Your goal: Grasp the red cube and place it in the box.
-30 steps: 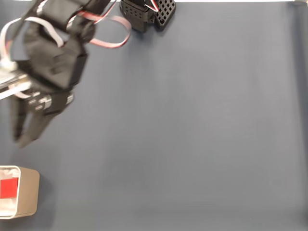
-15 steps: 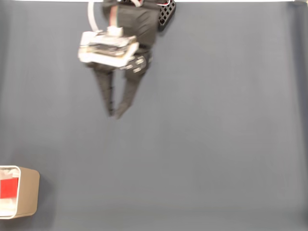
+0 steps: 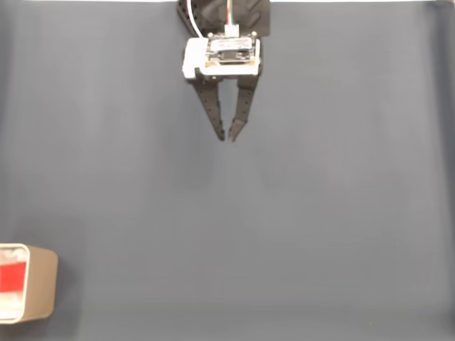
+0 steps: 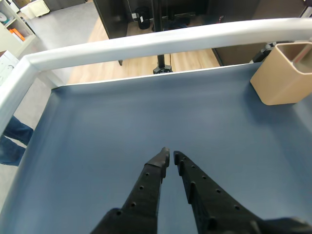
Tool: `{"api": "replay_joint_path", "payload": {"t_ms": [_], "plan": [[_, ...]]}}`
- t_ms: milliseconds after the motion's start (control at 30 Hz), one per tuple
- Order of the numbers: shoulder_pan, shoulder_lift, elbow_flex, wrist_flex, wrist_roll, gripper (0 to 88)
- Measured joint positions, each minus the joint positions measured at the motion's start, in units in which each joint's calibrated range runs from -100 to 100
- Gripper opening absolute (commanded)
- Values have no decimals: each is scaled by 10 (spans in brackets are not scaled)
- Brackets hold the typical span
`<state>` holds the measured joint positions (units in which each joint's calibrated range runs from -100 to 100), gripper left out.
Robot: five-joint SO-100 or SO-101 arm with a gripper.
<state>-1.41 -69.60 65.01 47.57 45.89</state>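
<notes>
Since the small red cube [image 3: 13, 278] already sits inside the beige white-rimmed box [image 3: 43, 288] at the worktop's lower-left corner, placement looks finished; jaws nearly shut, empty, near top edge.

- In the fixed view the arm [image 3: 226, 14] enters from the top edge, near the middle, and reaches straight down the picture.
- A white block with a circuit board [image 3: 222, 57] sits on the wrist, just above the end effector [image 3: 228, 136].
- The two black fingers [image 3: 212, 110] taper from the wrist towards each other, tips close with a thin gap between them.
- Nothing is held between the tips.
- In the wrist view the end effector [image 4: 170, 157] rises from the bottom edge, its fingers [image 4: 197, 187] perforated with small holes, tips nearly touching above the blue desk [image 4: 97, 146].
</notes>
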Motion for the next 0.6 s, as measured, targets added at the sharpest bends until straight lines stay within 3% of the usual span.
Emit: {"api": "replay_joint_path", "payload": {"t_ms": [600], "plan": [[1,-180,267,0,4,0]]}}
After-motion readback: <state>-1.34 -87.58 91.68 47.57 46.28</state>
